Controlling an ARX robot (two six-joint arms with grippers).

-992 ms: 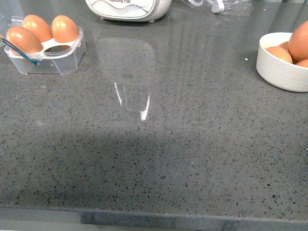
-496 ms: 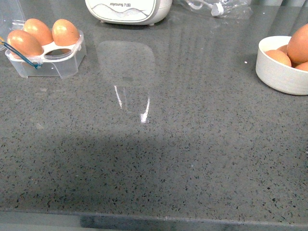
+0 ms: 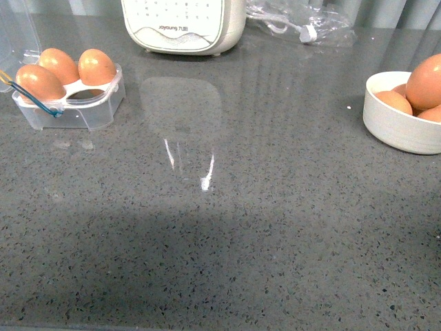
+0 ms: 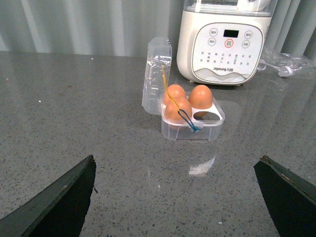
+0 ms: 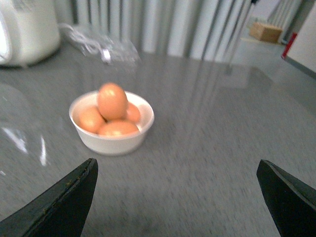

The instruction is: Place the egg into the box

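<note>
A grey speckled counter fills the front view, and neither arm shows in it. At its far edge stands a white appliance with a button panel, and a crumpled clear bag lies just to its right. The white bowl sits at the right side, well apart from the box at the far left. The box's clear lid stands upright and open. Three of its cells hold eggs, and the near cell on the side towards the appliance is bare. The egg rests on top of the other eggs heaped in the bowl, touching them and rising above the rim. A thin blue-and-yellow band loops over the box's nearest egg. The left gripper hangs above the counter facing the box, fingers spread wide and holding nothing. The right gripper faces the bowl, also spread wide and bare, though its view is blurred.
</note>
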